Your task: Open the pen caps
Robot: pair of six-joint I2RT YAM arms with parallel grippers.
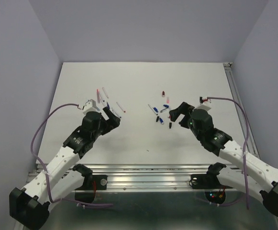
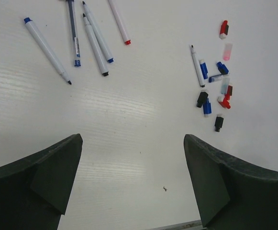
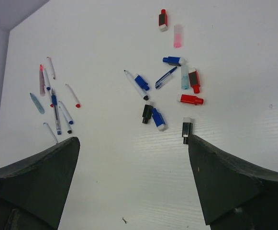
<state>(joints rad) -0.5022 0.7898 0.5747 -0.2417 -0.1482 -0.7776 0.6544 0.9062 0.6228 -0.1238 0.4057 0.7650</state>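
Pale lavender walls (image 1: pixel 33 38) close in a white counter (image 1: pixel 129 139), and the things on it lie in two groups well apart. The slim pens (image 2: pixel 95 45) are toward the left. The pen caps (image 3: pixel 191 99) are toward the right in a loose scatter of red, blue and black, with a couple of slim pens among them. The left claw (image 2: pixel 133 139) hangs over bare counter on the near side of its group, fingers spread wide with nothing between them. The right claw (image 3: pixel 134 139) is likewise wide and empty, on the near side of the caps, and one black cap (image 3: pixel 187 129) lies just beside its right finger in the wrist view. The job looks done, judging by how many caps lie off. No barrel seems to wear one still (the short coloured ends look like plugs). There appears to be no next pen to open. The leftmost pen (image 2: pixel 45 48) shows a thin dark nib and seems already open. The red-ended pen (image 2: pixel 119 24) has a blunter end and lies slightly clear of its neighbours, but that end is its rear plug and its cap is already off.
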